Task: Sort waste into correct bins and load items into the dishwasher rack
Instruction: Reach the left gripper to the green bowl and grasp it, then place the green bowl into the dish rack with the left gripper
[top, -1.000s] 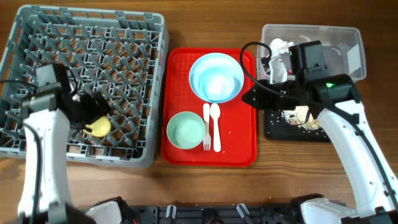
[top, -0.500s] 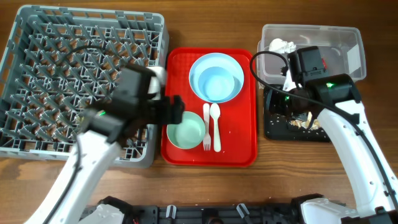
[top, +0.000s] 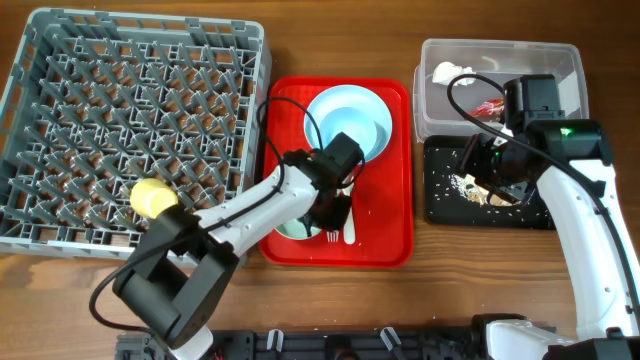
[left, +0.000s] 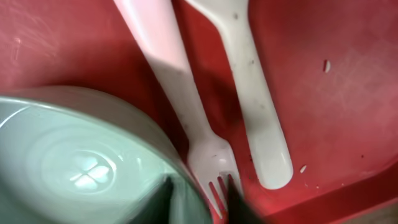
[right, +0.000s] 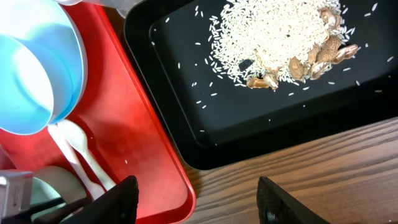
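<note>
My left gripper (left: 200, 202) is down on the red tray, its jaws nearly together over the right rim of the light green bowl (left: 74, 168), with the white fork's (left: 180, 99) tines also between them. The white spoon (left: 258, 106) lies beside the fork. The small yellow cup (top: 153, 196) sits in the grey dishwasher rack (top: 60, 60). The pale blue bowl (top: 348, 122) rests on its plate. My right gripper (right: 202, 202) hangs open and empty by the black tray (right: 180, 124), which holds food scraps (right: 280, 37). The clear tub (top: 560, 70) holds the tissue (top: 453, 72) and red wrapper (top: 490, 107).
The red serving tray (top: 385, 230) lies between the rack and the bins. My left arm reaches across the rack's near right corner. Bare wood table (right: 323, 162) runs along the front, below the black tray.
The left arm left the yellow cup in the rack, swung right to the red tray and closed at the green bowl's rim. The right gripper opened; tissue and wrapper now lie in the tub.
</note>
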